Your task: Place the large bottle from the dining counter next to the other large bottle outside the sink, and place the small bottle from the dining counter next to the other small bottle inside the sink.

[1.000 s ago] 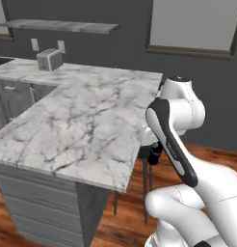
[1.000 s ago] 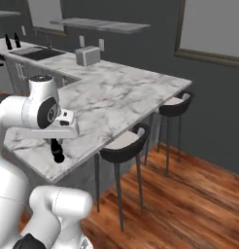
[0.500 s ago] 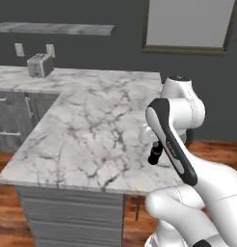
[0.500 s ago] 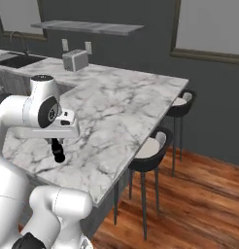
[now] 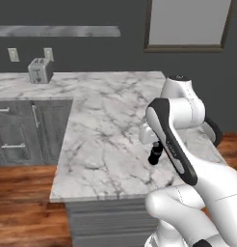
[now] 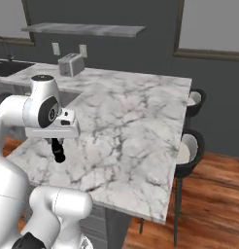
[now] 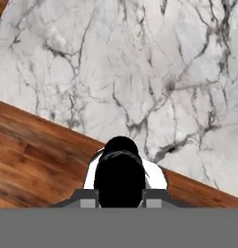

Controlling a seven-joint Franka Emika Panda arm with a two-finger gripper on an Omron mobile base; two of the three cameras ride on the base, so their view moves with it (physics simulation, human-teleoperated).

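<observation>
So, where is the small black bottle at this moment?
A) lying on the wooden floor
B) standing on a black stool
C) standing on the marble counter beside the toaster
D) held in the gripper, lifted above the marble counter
D: the gripper is shut on the small black bottle, which hangs below the hand, clear of the dining counter.

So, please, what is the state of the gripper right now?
Gripper: shut on the small black bottle, held above the marble counter.

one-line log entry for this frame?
phase: carry | pincer: shut on small black bottle | position: held above dining counter | toaster: far end of counter
</observation>
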